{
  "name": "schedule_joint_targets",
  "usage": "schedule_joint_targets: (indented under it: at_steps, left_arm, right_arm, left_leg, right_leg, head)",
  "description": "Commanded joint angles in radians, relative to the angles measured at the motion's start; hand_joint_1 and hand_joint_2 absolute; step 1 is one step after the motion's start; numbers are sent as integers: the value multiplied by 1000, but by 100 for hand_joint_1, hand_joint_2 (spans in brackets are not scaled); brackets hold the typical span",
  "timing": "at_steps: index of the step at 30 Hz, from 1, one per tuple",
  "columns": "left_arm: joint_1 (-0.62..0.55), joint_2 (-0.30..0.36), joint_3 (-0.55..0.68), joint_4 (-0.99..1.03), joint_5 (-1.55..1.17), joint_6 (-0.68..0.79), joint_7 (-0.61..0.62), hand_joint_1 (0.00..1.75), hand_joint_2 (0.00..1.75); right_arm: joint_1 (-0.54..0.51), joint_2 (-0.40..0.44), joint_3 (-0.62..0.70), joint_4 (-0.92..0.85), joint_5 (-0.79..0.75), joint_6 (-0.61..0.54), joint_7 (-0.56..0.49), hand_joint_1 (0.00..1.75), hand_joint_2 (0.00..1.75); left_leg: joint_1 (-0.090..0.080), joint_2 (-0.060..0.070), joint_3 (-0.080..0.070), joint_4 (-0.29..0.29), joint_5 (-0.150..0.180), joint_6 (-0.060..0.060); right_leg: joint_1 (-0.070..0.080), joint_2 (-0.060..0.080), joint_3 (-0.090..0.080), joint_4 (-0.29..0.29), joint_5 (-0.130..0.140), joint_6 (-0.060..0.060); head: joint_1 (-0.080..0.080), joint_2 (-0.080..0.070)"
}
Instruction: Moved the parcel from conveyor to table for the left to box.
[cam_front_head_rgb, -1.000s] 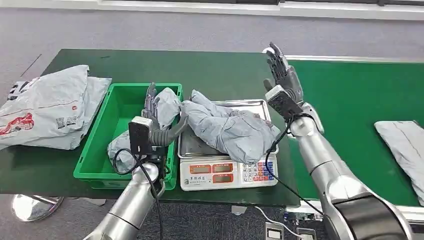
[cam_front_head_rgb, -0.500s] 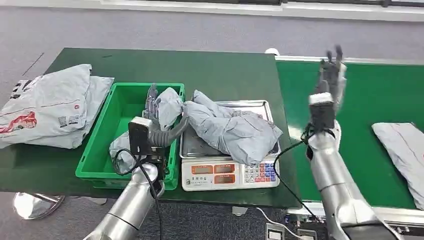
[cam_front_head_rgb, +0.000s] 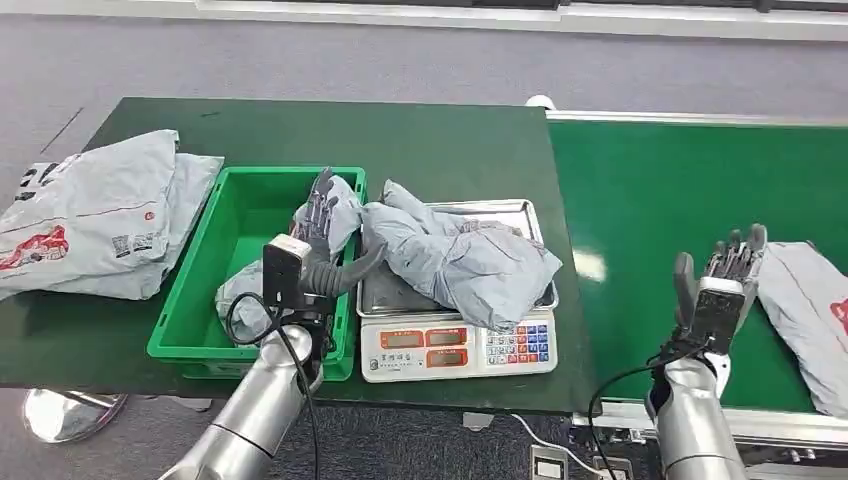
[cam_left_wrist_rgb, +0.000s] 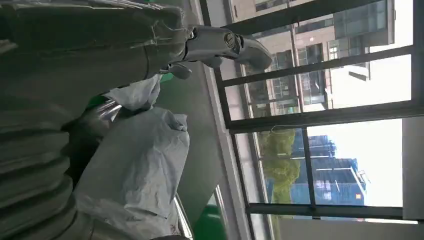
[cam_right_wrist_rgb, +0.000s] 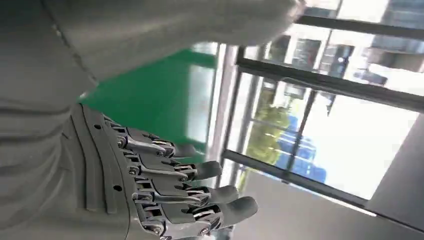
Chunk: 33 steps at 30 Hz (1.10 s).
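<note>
A parcel-sorting station in an office-style building — a wide green conveyor belt (cam_front_head_rgb: 690, 170) runs on the right beside a dark green table (cam_front_head_rgb: 420, 140). On the table stand a steel-topped electronic weighing scale (cam_front_head_rgb: 458, 345), a green plastic crate (cam_front_head_rgb: 235, 275) and grey plastic mailing bags (cam_front_head_rgb: 95, 215) — tall windows (cam_left_wrist_rgb: 325, 100) face other buildings.

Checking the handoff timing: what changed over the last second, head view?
The right hand, open and empty, swung from above the table's far edge by the scale out over the conveyor and down beside the parcel on the belt, which has crept nearer. The left hand shifted slightly but stays at the parcel in the green bin. The parcel on the scale and the stacked parcels are unmoved.
</note>
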Motion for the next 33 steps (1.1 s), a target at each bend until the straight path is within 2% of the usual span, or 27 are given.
schedule_joint_targets:
  at_steps: [1,13,14,15,17,18,19,21,26,33]
  left_arm:
    - [-56,25,3,62,-24,-3,3,0,175]
    - [-56,25,3,62,-24,-3,3,0,175]
    - [-181,53,-123,188,-149,123,128,0,175]
    - [-377,-59,-301,528,-465,113,302,0,175]
    - [-444,-105,-379,553,-584,91,441,0,175]
    - [-450,-115,-393,563,-604,30,496,0,175]
    - [-443,-115,-412,559,-627,22,516,0,175]
    - [-431,-115,-428,572,-636,-28,548,0,175]
    - [-421,-115,-423,586,-645,-13,535,0,175]
    - [-424,-115,-430,591,-659,-57,569,0,175]
  right_arm:
    - [-43,51,-104,157,26,49,1,0,175]
    - [-43,51,-104,157,26,49,1,0,175]
    - [-70,33,-56,228,67,158,1,0,175]
    - [-104,58,-83,265,123,185,1,0,175]
    - [-109,83,-110,261,158,186,1,0,175]
    - [-101,93,-122,242,173,197,1,0,175]
    - [-96,100,-138,237,187,204,1,0,175]
    - [-88,109,-160,222,210,218,1,0,175]
    - [-87,111,-172,218,221,226,1,0,175]
    - [-87,115,-179,213,227,235,1,0,175]
  left_leg:
    - [1,2,4,-2,-1,-1]
    - [1,3,4,-1,-1,-1]
    - [1,2,3,-1,-1,-1]
    - [1,3,4,-1,-1,-1]
    - [2,-7,-3,3,1,0]
    - [3,-10,-2,4,2,-1]
    - [1,-4,-3,3,3,1]
    - [1,-3,-1,0,4,2]
    - [-1,3,2,0,2,1]
    - [-1,3,-1,1,3,2]
  right_leg:
    - [2,2,4,-2,0,-1]
    - [1,3,3,-2,0,-1]
    - [1,3,2,-1,0,-1]
    - [1,3,4,-2,0,-2]
    - [2,-7,0,2,-1,-1]
    - [3,-9,2,1,-1,-1]
    - [1,-4,-1,0,1,0]
    - [1,-3,1,-2,2,1]
    - [-1,3,2,-2,3,0]
    - [-1,3,-1,0,3,0]
  head:
    - [0,0]
    - [0,0]
    - [0,0]
    - [0,0]
    - [0,0]
    - [0,0]
    - [0,0]
    - [0,0]
    - [0,0]
    - [0,0]
